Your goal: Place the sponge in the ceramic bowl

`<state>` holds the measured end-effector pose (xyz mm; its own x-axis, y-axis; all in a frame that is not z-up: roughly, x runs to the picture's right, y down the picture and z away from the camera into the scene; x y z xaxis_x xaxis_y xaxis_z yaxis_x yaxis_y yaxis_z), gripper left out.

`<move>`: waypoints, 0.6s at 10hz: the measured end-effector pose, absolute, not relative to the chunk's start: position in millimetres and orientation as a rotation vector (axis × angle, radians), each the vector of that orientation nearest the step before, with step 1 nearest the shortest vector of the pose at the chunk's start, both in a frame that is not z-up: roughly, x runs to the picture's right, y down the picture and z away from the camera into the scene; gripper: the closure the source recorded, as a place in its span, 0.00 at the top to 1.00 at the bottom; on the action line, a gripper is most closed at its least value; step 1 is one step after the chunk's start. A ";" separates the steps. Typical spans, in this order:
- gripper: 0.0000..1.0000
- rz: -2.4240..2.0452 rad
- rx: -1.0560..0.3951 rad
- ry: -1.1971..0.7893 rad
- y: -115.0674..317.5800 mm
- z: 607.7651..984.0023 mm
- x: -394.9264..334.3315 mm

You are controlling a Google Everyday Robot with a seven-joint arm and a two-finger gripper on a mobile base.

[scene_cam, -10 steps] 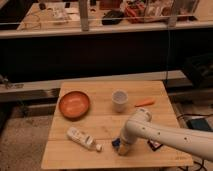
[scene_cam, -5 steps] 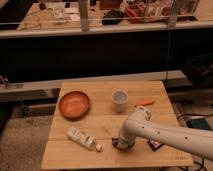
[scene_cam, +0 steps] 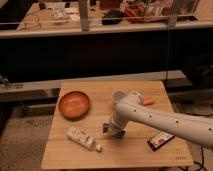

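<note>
The white arm (scene_cam: 165,120) is seen reaching in from the right edge across the wooden tabletop (scene_cam: 130,155), bent downward at its wrist near the middle of the board. The hand (scene_cam: 113,130) is pointed down at the tabletop, just in front of the small white cup (scene_cam: 118,96) and to the right of the white bottle (scene_cam: 81,138). The hand is seen clamped on the sponge (scene_cam: 120,134), of which only a small part is shown. Whether the sponge is touching the board or held above it cannot be told.

The ceramic bowl (scene_cam: 74,105) is set on the left part of the tabletop, well apart from the hand, and nothing is seen inside it.

Compared with half a second ago, the hand has been shifted away from the front edge, toward the cup and slightly toward the bowl's side, and the sponge has been carried along with it. The bowl, cup and bottle have been left where they were, as have the small orange object (scene_cam: 148,102) to the right of the cup and the dark packet (scene_cam: 160,141) near the front right.

Red marks are shown on the packet, but no writing on it or on the bottle can be read
</note>
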<state>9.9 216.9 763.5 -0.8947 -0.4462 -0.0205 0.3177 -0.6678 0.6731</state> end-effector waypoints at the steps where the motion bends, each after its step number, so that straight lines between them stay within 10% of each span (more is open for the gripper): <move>1: 0.00 -2.513 0.293 -0.971 207.1 772.1 0.2; 6: 0.00 -2.455 0.533 -0.944 143.0 806.0 -73.3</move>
